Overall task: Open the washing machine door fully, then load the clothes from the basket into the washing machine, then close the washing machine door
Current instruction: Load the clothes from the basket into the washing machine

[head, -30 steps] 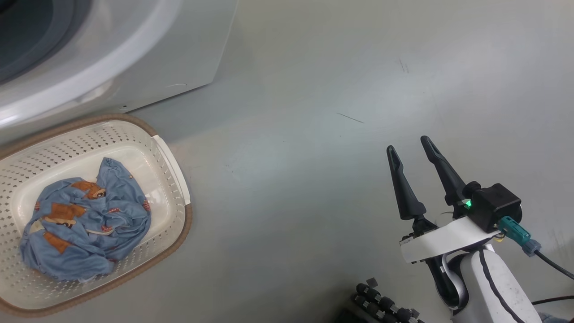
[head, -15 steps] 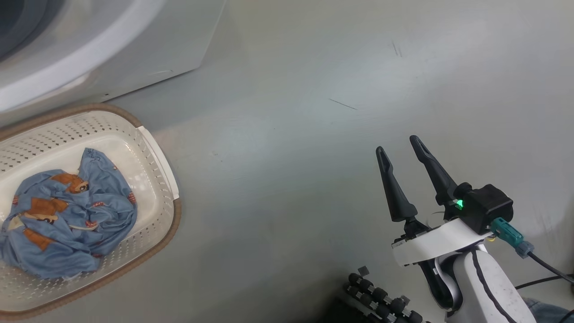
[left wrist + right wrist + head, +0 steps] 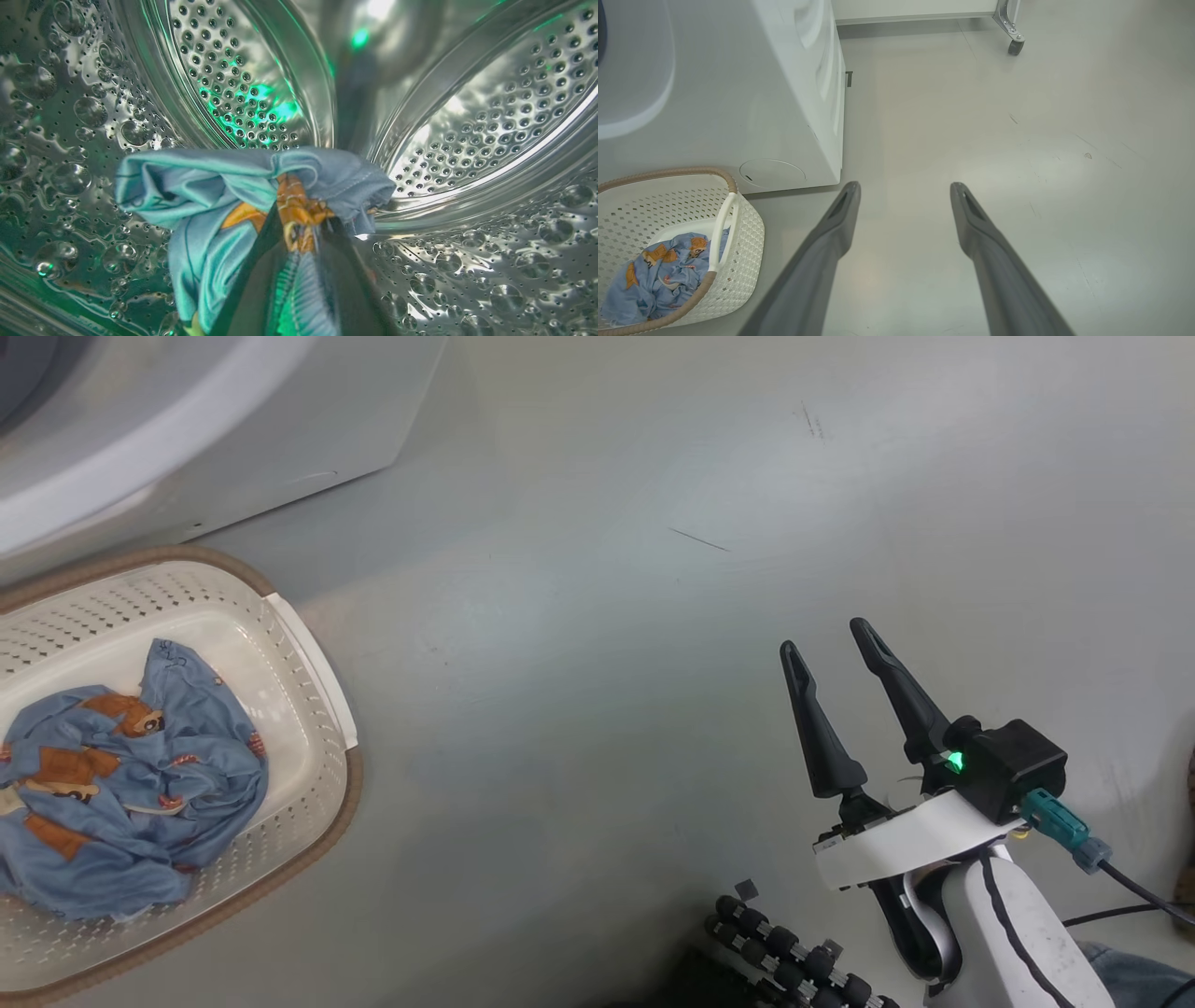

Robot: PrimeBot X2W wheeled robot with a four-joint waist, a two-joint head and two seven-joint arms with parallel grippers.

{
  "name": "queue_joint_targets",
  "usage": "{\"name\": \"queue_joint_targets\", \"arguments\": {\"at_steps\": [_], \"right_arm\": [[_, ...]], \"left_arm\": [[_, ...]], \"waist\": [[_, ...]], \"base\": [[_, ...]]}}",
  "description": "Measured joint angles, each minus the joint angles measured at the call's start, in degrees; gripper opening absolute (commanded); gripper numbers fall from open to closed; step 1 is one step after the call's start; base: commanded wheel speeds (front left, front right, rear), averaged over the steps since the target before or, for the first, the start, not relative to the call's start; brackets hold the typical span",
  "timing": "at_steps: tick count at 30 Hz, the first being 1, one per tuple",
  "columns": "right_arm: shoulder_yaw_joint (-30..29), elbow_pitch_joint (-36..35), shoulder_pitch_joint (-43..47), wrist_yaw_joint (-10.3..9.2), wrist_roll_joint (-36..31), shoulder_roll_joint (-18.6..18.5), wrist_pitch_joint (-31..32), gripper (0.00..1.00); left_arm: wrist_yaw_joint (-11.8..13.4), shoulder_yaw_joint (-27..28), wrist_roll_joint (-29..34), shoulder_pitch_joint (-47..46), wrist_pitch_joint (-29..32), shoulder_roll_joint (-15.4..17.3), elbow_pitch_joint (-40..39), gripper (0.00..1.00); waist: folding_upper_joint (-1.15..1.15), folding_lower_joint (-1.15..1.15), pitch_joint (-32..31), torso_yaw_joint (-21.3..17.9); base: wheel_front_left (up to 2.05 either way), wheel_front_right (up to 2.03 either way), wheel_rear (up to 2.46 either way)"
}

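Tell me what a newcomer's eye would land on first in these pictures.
The glittering perforated steel drum seen from the left wrist grabs the eye first, with a blue garment bunched at the left hand's fingertips. In the head view, a cream basket at the lower left holds more blue clothes. The right hand hovers open over the grey floor at the lower right.

Grey glossy floor (image 3: 579, 644), one thin dark scratch (image 3: 698, 539) across it, fainter scuffs further off. At the far end, a small caster wheel (image 3: 1014, 46) under a metal leg (image 3: 1003, 16), just beside a pale panel (image 3: 915, 7).
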Motion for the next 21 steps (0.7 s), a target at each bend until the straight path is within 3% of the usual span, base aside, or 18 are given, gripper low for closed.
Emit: {"name": "queue_joint_targets", "arguments": {"at_steps": [1, 2, 9, 21], "right_arm": [[-0.08, 0.04, 0.00, 0.00, 0.00, 0.00, 0.00, 1.00], [-0.14, 0.08, 0.00, 0.00, 0.00, 0.00, 0.00, 1.00], [-0.41, 0.71, 0.00, 0.00, 0.08, -0.01, 0.00, 1.00], [-1.21, 3.48, -0.02, 0.00, 0.08, -0.03, 0.00, 1.00]], "left_arm": [[0.00, -0.33, 0.31, 0.00, -0.07, -0.01, 0.46, 0.61], [-0.01, -0.51, 0.64, 0.02, -0.07, -0.05, 1.02, 0.98], [0.01, -2.53, 2.94, 0.89, 1.26, -0.24, 5.41, 1.00], [1.12, -2.15, 2.56, 6.90, -1.22, -5.68, 11.38, 1.00]], "waist": [[0.00, 0.00, -0.09, 0.09], [0.00, 0.00, -0.24, 0.19], [0.00, 0.00, -1.97, 1.07], [0.00, 0.00, -7.81, 3.21]], "base": [[0.00, 0.00, 0.00], [0.00, 0.00, 0.00], [0.00, 0.00, 0.00], [0.00, 0.00, 0.00]]}}
